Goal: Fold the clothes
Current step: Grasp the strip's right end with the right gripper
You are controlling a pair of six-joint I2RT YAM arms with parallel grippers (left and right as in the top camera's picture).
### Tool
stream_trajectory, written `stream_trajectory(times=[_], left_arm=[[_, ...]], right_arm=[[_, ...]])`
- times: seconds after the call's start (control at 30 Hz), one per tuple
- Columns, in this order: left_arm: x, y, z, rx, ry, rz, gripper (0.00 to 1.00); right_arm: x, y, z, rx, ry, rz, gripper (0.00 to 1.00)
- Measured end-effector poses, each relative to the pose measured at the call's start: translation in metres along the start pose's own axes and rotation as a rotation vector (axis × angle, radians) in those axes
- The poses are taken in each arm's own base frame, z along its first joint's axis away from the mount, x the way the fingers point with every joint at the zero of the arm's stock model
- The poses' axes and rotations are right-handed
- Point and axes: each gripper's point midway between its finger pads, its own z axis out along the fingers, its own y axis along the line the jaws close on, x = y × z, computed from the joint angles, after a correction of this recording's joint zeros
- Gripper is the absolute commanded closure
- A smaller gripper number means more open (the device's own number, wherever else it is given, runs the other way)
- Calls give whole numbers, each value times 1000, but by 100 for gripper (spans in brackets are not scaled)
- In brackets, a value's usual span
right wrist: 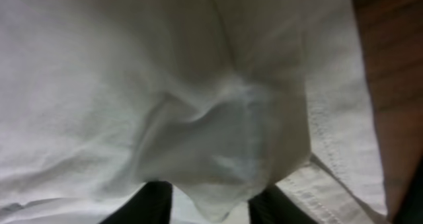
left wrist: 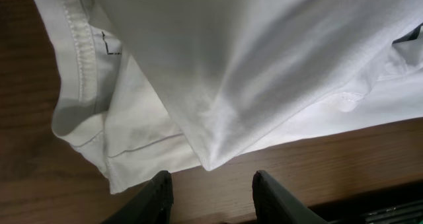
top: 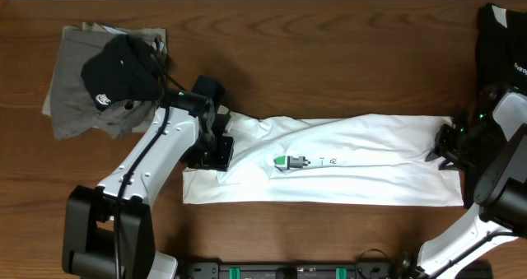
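Observation:
The white T-shirt (top: 354, 160) lies folded into a long band across the table, its small green print (top: 290, 161) left of centre. My left gripper (top: 212, 151) hovers at the shirt's left end. In the left wrist view it (left wrist: 211, 191) is open, with bare wood between the fingers and a shirt corner (left wrist: 208, 161) just beyond them. My right gripper (top: 445, 151) is at the shirt's right edge. In the right wrist view a puckered fold of the white cloth (right wrist: 218, 138) is bunched between the fingers (right wrist: 155, 204) and hides the tips.
A grey-olive garment (top: 78, 90) lies at the back left with a black garment (top: 123, 65) heaped on it. Another black garment (top: 498, 40) lies at the back right corner. The arm bases stand along the front edge (top: 288, 271).

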Motion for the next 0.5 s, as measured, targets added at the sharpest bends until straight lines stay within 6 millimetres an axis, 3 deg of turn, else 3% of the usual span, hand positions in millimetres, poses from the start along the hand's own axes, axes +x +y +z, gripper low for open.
stream_trajectory(times=[0.2,0.5], left_arm=[[-3,0,0,2,-14,3,58],[-7,-1,0,4,-30,6,59]], right_arm=[[0,-3,-6,24,3,14,94],[-1,0,-33,26,-6,-18,98]])
